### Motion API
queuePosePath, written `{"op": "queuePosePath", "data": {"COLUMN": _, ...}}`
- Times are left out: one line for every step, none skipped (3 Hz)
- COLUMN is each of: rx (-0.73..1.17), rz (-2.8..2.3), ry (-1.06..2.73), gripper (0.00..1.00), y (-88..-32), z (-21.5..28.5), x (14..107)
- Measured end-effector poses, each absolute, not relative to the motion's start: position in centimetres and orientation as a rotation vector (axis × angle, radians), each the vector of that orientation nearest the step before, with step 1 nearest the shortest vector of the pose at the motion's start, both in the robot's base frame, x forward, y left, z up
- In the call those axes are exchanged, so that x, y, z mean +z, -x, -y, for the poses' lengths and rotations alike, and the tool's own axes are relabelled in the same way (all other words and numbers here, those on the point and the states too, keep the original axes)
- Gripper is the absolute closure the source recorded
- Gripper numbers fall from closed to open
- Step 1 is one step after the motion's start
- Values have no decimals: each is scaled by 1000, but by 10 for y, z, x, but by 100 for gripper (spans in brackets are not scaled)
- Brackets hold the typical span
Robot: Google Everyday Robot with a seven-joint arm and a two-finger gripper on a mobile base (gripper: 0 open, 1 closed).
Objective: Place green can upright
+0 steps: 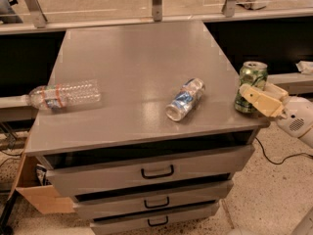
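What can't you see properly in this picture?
All in the camera view:
- Green can: its lower right side is hidden behind the gripper, at the front right corner of the table.
- Arm: cut off by the picture's right edge.
- Blue can and bottle: print too small to read.
- Drawers: insides hidden by their fronts and shadow.

Green can (255, 74) (lower side) behind hand (250, 93)
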State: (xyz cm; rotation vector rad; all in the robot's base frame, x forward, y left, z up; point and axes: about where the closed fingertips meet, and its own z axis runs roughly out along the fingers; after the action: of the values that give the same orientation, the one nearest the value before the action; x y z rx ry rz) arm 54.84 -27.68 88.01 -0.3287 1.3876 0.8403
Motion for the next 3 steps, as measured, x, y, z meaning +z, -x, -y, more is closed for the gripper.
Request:
{"op": "queuePosePath", "data": {"rx": 858, "rz": -1384, "ry": 312, "gripper": 4, "y": -540, "z": 274, "x": 875}}
{"op": "queuePosePath", "data": {"rx": 870, "rz": -1380, "ry": 297, "gripper": 0, "y": -535, "z": 272, "x": 871}}
{"op": "queuePosePath", "data": {"rx": 871, "rz": -1379, "ry": 297, "gripper": 0, "y": -535, "z": 272, "x": 871}}
